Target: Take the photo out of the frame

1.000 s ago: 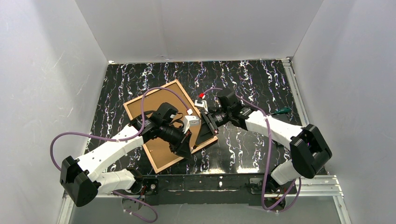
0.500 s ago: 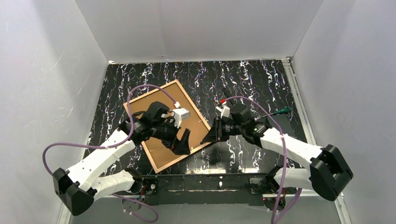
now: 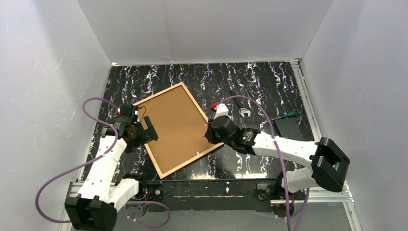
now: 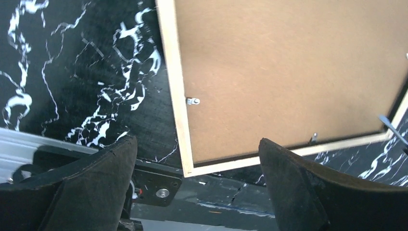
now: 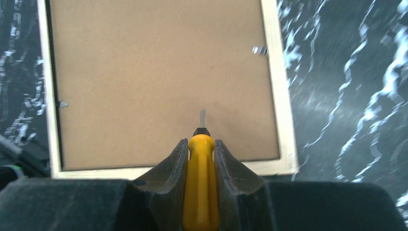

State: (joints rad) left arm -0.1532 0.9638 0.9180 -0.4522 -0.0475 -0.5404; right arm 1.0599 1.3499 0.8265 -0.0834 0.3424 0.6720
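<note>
Frame: the frame lies face down and askew on the marbled table, with its pale rim showing.
Photo: the photo sits inside the frame. Only its brown fibreboard back shows.
Right gripper: the right gripper is clamped on a yellow-handled screwdriver, with the blade over the board near the rim.
Left gripper: the left gripper has its fingers wide apart and holds nothing, above the frame's near left corner.
Holding it in: small metal tabs on the rim pin the board down.
Doing it well: I'd bring the blade low against one tab and push it sideways, never down into the board. The left gripper should press on the rim meanwhile.
Risk: a gouged board, or the frame skating away.
</note>
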